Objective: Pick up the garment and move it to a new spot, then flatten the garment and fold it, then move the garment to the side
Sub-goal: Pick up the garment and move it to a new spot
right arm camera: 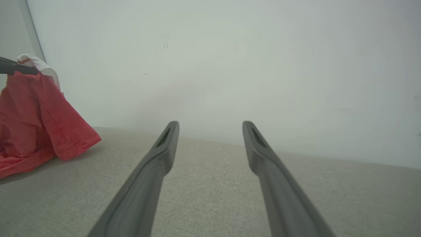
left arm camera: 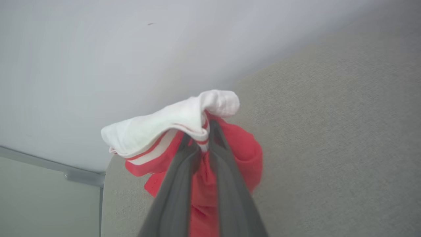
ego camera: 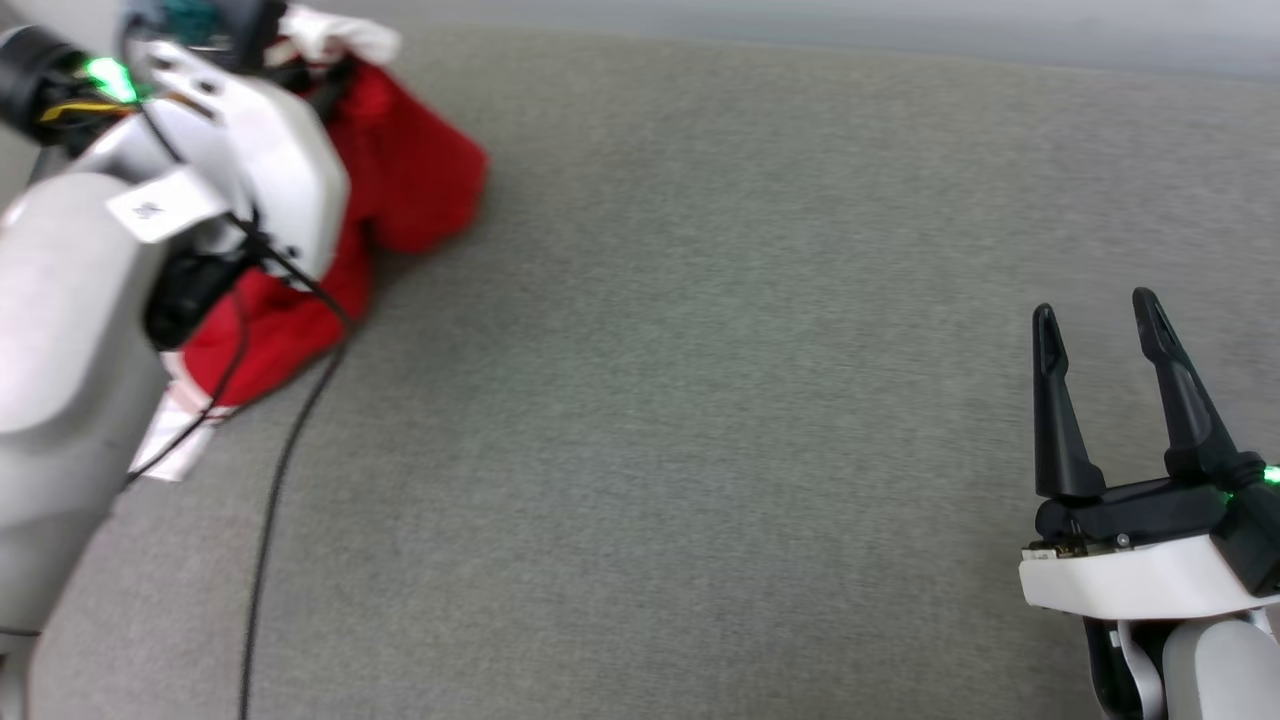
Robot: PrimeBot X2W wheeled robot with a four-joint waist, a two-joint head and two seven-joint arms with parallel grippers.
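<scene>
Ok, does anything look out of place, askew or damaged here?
Nothing damaged. The red jersey T-shirt with white sleeves hangs bunched from the shut left gripper, its lower folds crumpled on the grey fabric surface. A loose black cable dangles from the left arm over that surface.

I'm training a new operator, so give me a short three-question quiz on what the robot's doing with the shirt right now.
1. True or false: the right gripper is open and holds nothing.
2. The garment is: A) spread flat, B) neatly folded, C) bunched, hanging from a gripper.
3. Fill in: the ___ gripper is shut on the garment.
Key: 1 true; 2 C; 3 left gripper.
</scene>
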